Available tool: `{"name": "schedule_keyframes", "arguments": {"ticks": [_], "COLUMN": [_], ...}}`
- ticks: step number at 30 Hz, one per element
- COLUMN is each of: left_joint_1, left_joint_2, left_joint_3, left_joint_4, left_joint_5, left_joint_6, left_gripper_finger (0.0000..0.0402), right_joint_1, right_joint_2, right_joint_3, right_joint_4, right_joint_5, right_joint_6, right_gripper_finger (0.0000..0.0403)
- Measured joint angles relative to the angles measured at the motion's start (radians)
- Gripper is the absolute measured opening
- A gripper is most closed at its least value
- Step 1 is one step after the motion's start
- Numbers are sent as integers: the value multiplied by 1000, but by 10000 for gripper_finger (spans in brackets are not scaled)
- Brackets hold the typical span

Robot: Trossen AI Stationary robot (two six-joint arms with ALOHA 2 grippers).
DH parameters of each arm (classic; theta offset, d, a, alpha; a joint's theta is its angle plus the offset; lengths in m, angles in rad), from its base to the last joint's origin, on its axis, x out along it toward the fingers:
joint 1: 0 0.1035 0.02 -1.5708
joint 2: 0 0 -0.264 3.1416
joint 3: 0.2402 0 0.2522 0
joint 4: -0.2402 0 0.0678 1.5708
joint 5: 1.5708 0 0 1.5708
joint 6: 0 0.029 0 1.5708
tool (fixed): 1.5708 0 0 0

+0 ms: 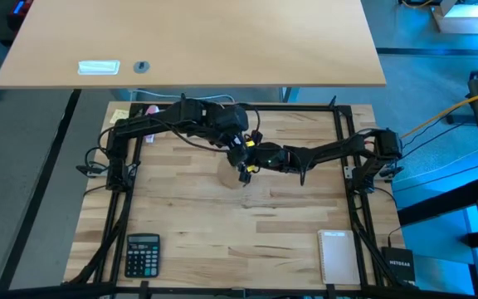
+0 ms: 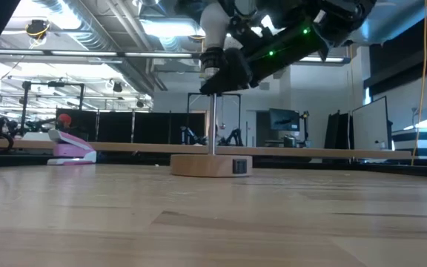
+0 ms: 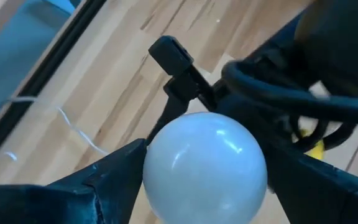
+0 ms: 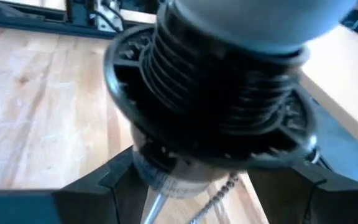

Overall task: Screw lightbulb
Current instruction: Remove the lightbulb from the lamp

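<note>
Hands number two: left hand (image 3: pixel 197 186) grips one lightbulb (image 3: pixel 205 167), right hand (image 4: pixel 197 180) is part open around one socket (image 4: pixel 210 118).

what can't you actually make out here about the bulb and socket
- High view: the lightbulb and socket are hidden under both arms.
- Low view: the bulb's base is covered by the right gripper.
- Right wrist view: blur hides how far the thread is in.
- Left wrist view: the bulb blocks the socket.
</note>
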Motion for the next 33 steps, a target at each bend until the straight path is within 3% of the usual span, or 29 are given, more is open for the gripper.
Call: {"name": "schedule_keyframes", "arguments": {"ticks": [7,15,18,21,25,33], "left_joint_1": [0,0,0,0,0,0], "left_joint_2": [-1,-1,-1,-1,-1,-2], "left_joint_3": [0,0,0,0,0,2], "left_joint_4": [-4,-4,-2,0,-4,-5], "left_joint_5": [-4,-8,-8,-9,-9,-8], "left_joint_6": [90,97,110,107,107,190], "left_gripper_finger": [312,313,313,313,313,313], "right_joint_1": [0,-6,-6,-6,-6,-6], "right_joint_2": [-73,-9,34,67,70,70], "right_joint_3": [-2,-140,-148,-151,-168,-172], "right_joint_4": [-67,365,411,470,543,539], "right_joint_5": [-52,-93,-93,-110,-133,-141], "right_joint_6": [74,188,186,185,179,160], "right_gripper_finger": [250,250,247,220,151,151]}}
